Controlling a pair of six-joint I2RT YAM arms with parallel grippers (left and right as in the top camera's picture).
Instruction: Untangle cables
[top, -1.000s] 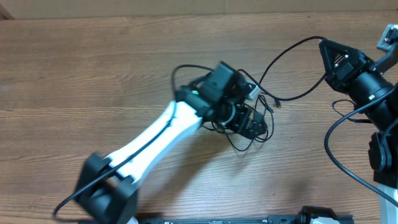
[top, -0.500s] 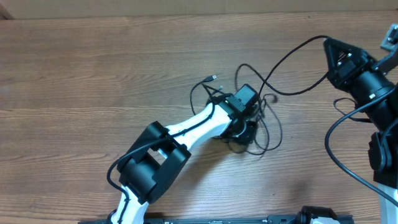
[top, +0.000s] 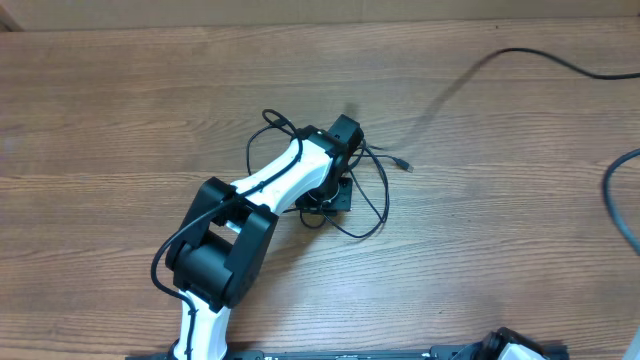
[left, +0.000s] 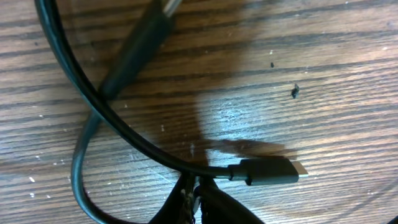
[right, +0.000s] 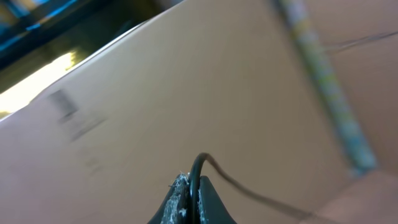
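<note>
Glossy black cables (left: 134, 50) on grainy wood table (left: 323, 74)

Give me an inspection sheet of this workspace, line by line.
Surface: wooden table, brown grain.
Job's things: cables loosely tangled mid-table; one strand runs off toward the upper right; a plug lies flat on the wood.
Clutter: nothing seen.
Grippers: left gripper has its fingers shut on a cable; right gripper is shut on a cable, outside the overhead view.
Cables: black arm wire along the left arm.
Surroundings: cardboard behind the right gripper.
</note>
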